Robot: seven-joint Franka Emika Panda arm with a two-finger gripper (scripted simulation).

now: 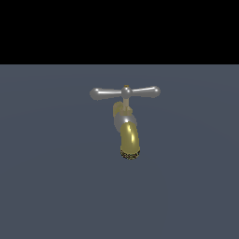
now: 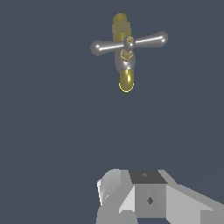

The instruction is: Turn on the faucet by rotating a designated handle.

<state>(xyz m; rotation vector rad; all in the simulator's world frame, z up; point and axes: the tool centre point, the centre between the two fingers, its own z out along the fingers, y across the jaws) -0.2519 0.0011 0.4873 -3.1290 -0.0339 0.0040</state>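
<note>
Faucet (image 1: 126,126) stands alone on a flat blue-grey floor (image 1: 46,186), near the middle of the exterior view, below a black band of background. Its curved brass-yellow spout (image 1: 129,137) bends toward the camera and ends in a dark speckled rim. Above the silver-grey body rises a thin stem, and across the top of it sits the handle (image 1: 125,92), a slim shiny crossbar with rounded ends and a small knob at its centre. In the exterior view the bar lies nearly level, one end toward that view's left and the other toward its right.

No arm shows in the exterior view. In the wrist view the gripper (image 2: 148,199) appears only as a pale grey blocky body at the edge of the picture; its fingertips are out of sight, so I cannot tell whether it is spread or pressed together. The faucet (image 2: 126,65) and its handle (image 2: 129,43) lie well apart from the gripper, with bare floor (image 2: 43,131) between them. Nothing touches the handle.
</note>
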